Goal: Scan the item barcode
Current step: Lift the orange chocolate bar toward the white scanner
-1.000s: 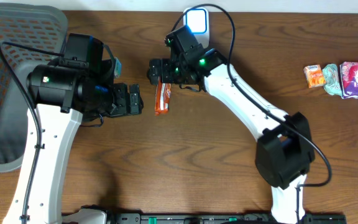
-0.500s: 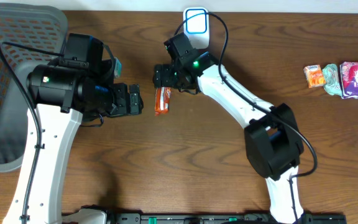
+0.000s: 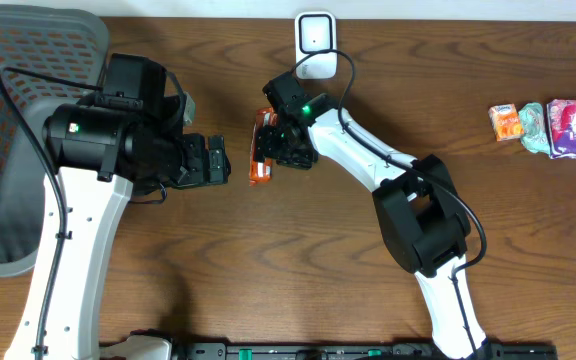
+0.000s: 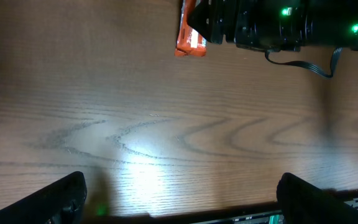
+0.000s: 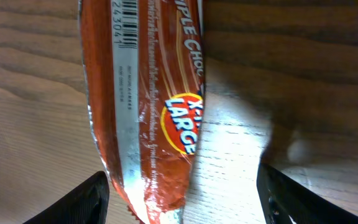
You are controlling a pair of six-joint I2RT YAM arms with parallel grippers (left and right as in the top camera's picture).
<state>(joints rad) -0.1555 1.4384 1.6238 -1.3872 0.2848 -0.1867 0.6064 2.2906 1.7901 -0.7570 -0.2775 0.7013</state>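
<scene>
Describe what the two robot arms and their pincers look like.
Both arms have long white links and bulky black joint housings. The left arm carries a thin black cable along its white link; the right arm has a looping black cable and green lights near the wrist. The left pincer and the right pincer are black, each with two blocky fingers.

In the right wrist view the wrapper runs off the top and bottom edges, cutting its barcode at the top; overhead, the right gripper covers part of the wrapper, and print on the 3 packets at the tabletop's right edge is illegible.
</scene>
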